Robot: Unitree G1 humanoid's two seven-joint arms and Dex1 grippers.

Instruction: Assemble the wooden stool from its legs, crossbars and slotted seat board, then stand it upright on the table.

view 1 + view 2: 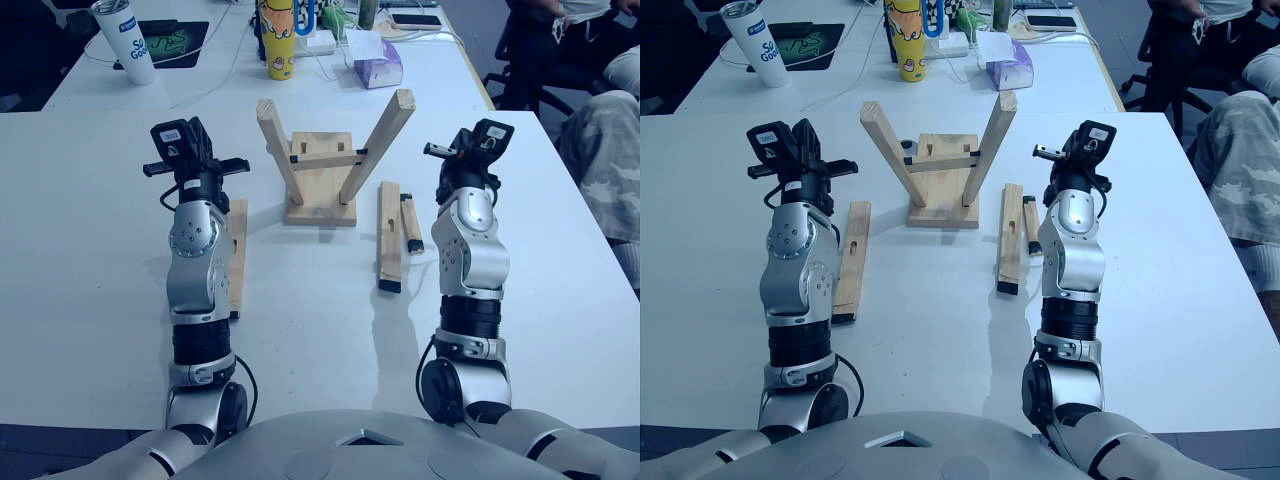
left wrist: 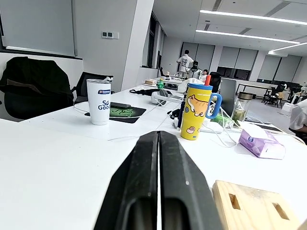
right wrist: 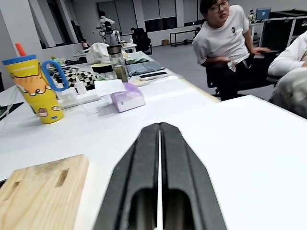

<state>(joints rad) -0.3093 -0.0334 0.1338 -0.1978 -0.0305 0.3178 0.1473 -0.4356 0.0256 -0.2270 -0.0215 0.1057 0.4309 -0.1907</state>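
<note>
White table [image 1: 90,250], yellow mug [image 1: 279,40], tissue pack [image 1: 378,72]

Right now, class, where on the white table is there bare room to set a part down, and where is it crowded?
Free: the table near the robot, between the left loose leg and the right loose leg; also the outer sides beyond the left gripper and right gripper. Crowded: around the seat board with its two raised legs, and by the short crossbar.

Bright, even light reaches me from ceiling strip lights [image 2: 240,34]; the white table [image 1: 90,300] glows softly, and the upturned stool [image 1: 320,205] casts a faint shadow toward its near side.
</note>
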